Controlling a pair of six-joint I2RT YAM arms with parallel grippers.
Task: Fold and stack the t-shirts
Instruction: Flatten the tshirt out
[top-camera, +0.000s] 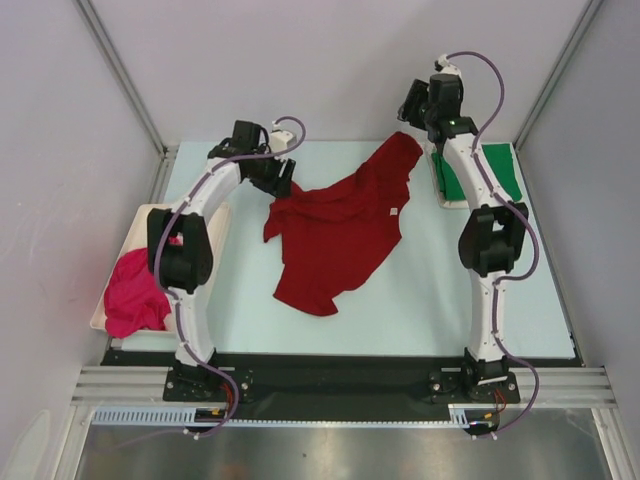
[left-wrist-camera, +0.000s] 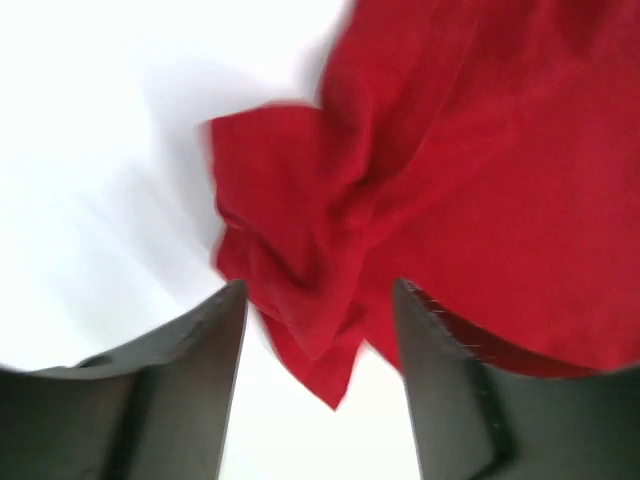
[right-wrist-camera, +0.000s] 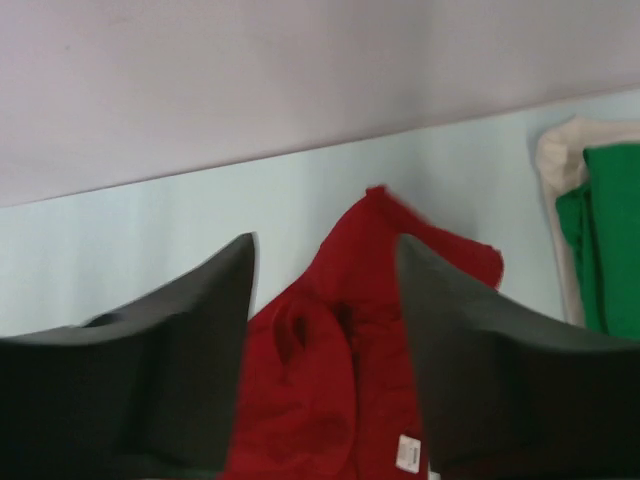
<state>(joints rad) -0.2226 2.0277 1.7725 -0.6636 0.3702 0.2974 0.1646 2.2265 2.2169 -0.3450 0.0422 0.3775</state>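
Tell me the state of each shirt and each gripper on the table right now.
Dark red shirt: unfolded, crumpled, spread out in the middle.
Pink shirt: bunched up in the left tray.
Green shirt: lying flat, looks folded, far right.
Left gripper: open, over the dark red shirt's edge.
Right gripper: open, above the dark red shirt's far end.

Robot lab cell: aluminium frame (top-camera: 121, 80), white panels (top-camera: 45, 150).

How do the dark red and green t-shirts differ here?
The dark red t-shirt lies rumpled and spread across the table; the green t-shirt lies flat and compact at the far right. The red one sits on bare table, the green one on a cream tray. Both are plain cloth.
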